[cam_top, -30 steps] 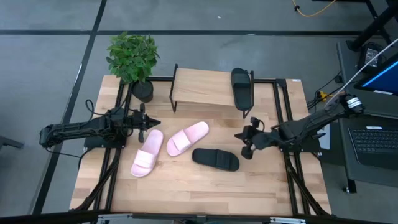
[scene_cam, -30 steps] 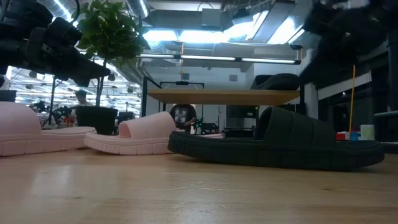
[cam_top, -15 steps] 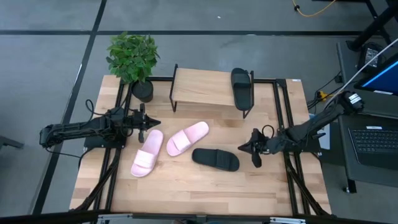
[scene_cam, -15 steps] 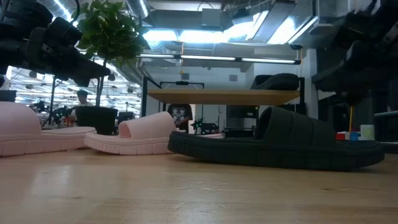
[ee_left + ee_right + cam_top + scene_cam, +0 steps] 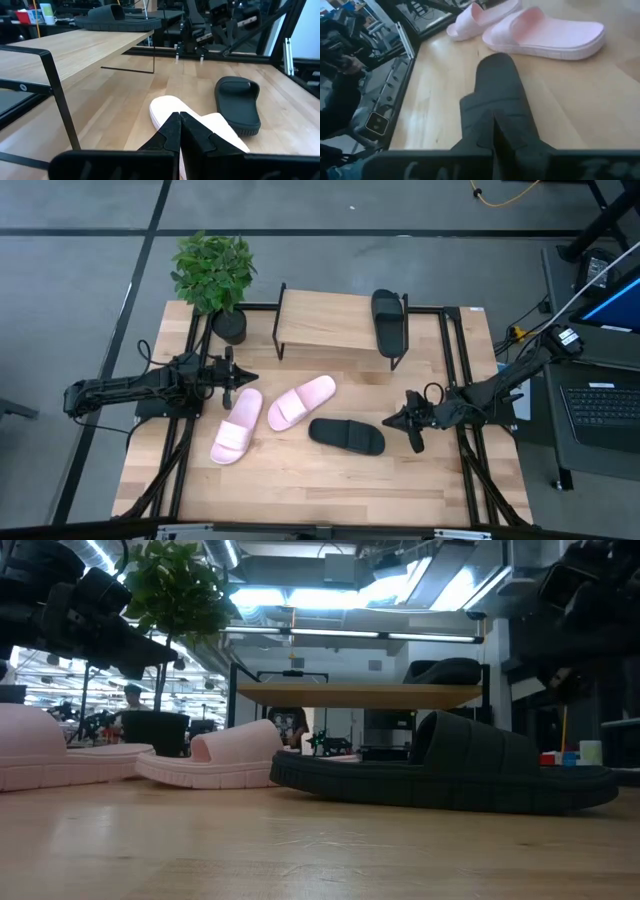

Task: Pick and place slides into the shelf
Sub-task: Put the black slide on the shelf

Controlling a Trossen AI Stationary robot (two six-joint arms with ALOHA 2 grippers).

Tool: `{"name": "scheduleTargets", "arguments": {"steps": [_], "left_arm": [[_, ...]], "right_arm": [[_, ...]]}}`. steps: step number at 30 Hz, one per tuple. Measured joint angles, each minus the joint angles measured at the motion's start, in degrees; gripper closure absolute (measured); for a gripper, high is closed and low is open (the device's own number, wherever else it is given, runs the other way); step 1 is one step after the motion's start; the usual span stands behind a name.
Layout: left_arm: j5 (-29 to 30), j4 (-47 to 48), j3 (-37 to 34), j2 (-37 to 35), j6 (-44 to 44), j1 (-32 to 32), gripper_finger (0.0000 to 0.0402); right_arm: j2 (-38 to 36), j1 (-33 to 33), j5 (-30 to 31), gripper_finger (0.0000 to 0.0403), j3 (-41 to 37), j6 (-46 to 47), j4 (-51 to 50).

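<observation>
The shelf [image 5: 325, 320] stands at the table's far side, with one black slide [image 5: 388, 320] lying flat on the right end of its plank top. A second black slide [image 5: 347, 435] rests sole-down on the table. Two pink slides [image 5: 237, 425] [image 5: 302, 402] lie to its left. My right gripper [image 5: 390, 423] is shut and hovers just right of the table's black slide [image 5: 495, 80], pointing at it and touching nothing. My left gripper [image 5: 250, 378] is shut above the upper end of the left pink slide [image 5: 165, 107] and waits.
A potted plant [image 5: 213, 275] stands at the far left corner beside the shelf. Black frame rails [image 5: 455, 360] run along both table sides. A laptop [image 5: 600, 405] sits off the right edge. Bare wood [image 5: 330, 490] lies along the near edge.
My right gripper has swung toward the table's near edge, from beside the shelf's right leg to a spot level with the right end of the black slide on the table. It stays shut. The slides and my left arm have kept still.
</observation>
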State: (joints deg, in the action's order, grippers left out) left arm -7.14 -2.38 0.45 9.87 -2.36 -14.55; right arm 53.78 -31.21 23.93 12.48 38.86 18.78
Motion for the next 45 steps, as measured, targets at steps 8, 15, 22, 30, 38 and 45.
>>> {"name": "scheduleTargets", "arguments": {"steps": [8,15,22,30,38,45], "left_arm": [[0.0,-0.7,0.0,0.0,-2.7,1.1,0.0401],[0.0,-0.7,0.0,0.0,-2.7,3.5,0.0401],[0.0,-0.7,0.0,0.0,-2.2,5.9,0.0401],[0.0,-1.1,0.0,0.0,-0.1,6.9,0.0401],[0.0,-1.1,0.0,0.0,-0.1,6.9,0.0401],[0.0,-1.1,0.0,0.0,-0.1,6.9,0.0401]], "right_arm": [[9.1,-3.1,0.6,0.0401,3.9,2.4,-0.4],[17.7,-6.7,5.4,0.0402,10.4,5.9,-3.9],[22.5,-10.0,11.1,0.0400,11.9,15.9,-3.1],[23.9,-10.3,11.0,0.0371,11.9,23.8,-2.2],[24.7,-8.7,10.9,0.0366,11.6,30.7,-2.3],[27.0,-8.6,8.8,0.0352,11.6,35.9,-0.7]]}}
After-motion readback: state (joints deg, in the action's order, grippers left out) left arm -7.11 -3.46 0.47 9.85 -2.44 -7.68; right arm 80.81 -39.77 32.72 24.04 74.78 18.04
